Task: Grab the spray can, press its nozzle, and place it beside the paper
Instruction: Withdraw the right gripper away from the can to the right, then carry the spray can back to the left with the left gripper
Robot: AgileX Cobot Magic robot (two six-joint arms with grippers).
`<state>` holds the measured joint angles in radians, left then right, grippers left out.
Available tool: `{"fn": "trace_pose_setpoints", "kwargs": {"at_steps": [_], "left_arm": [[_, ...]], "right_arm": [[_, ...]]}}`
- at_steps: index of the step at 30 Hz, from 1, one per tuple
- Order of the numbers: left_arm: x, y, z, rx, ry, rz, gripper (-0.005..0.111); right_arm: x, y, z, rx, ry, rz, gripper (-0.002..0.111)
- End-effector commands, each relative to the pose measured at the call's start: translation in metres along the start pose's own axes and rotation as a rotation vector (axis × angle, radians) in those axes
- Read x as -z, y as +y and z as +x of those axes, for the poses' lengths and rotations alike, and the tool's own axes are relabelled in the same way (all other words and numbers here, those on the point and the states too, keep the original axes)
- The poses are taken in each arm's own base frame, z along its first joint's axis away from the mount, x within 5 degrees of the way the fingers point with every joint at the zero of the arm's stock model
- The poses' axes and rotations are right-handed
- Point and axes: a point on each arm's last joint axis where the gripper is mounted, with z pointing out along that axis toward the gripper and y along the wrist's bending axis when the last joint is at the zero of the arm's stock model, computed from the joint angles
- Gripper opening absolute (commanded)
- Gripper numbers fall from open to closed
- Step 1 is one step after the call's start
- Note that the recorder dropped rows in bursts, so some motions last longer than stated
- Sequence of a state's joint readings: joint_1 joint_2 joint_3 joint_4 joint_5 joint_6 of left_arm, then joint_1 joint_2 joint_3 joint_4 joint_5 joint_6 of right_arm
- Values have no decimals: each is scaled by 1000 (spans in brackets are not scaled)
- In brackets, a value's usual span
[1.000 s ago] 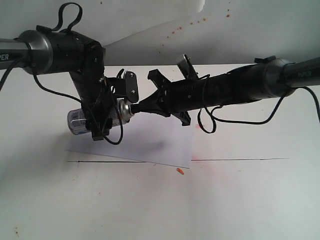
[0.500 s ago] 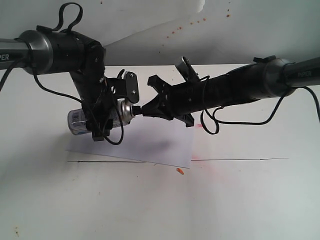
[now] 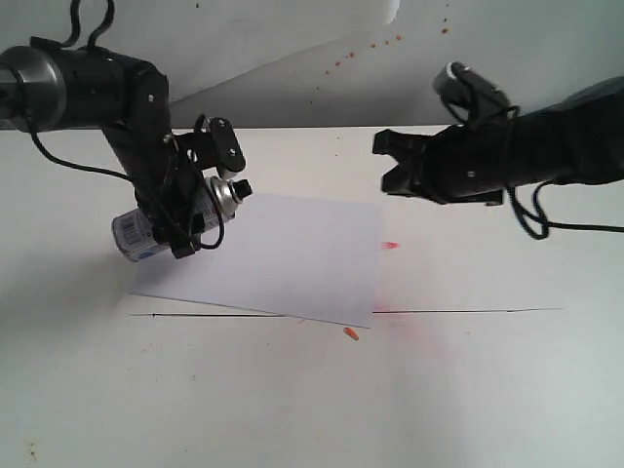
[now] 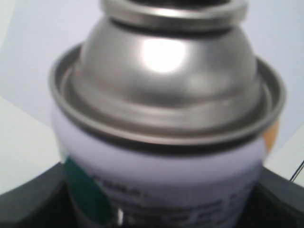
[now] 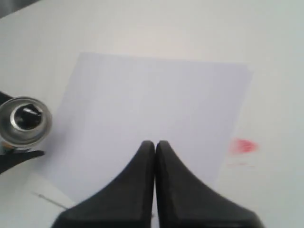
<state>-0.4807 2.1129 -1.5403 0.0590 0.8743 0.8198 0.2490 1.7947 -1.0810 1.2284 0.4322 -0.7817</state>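
My left gripper [image 3: 188, 212] is shut on the spray can [image 3: 146, 232], a silver cylinder with a white label held tilted in the air over the left edge of the paper [image 3: 292, 258]. Its black nozzle [image 3: 241, 188] points up and to the right. In the left wrist view the can's domed top [image 4: 166, 61] fills the frame between the dark fingers [image 4: 28, 202]. My right gripper [image 3: 388, 177] is shut and holds nothing, hanging well to the right of the can. Its wrist view looks down on the paper [image 5: 156, 99], the can [image 5: 23, 126] and the nozzle [image 5: 26, 116] past its closed tips [image 5: 155, 143].
A red stain [image 3: 390, 245] marks the table just right of the paper, and an orange speck [image 3: 351, 333] lies below it. A thin black line [image 3: 458, 311] runs across the table. A white backdrop sheet [image 3: 292, 44] with orange specks hangs behind.
The right gripper has pulled back from the nozzle, up and to the right. The left arm has shifted left with the can, which now tilts more steeply.
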Motion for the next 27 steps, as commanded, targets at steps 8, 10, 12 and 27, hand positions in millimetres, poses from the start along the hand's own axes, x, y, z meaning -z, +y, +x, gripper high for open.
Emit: {"fn": "trace_pose_setpoints", "kwargs": {"at_steps": [8,10,12,27], "left_arm": [[44,9,-6,75,-151,-77,0],[47,8,-6,85,-160,-71,0],[50,8,-7,99,-177,-64,0],[54,0,-19,216,-308,31,0]], "right_arm": [[149,31,27,319,-496,211,0],[173,34,41,352,-583,223,0],[197,34,59,379,-678,230,0],[240,-2,150,627,-907,321,0]]}}
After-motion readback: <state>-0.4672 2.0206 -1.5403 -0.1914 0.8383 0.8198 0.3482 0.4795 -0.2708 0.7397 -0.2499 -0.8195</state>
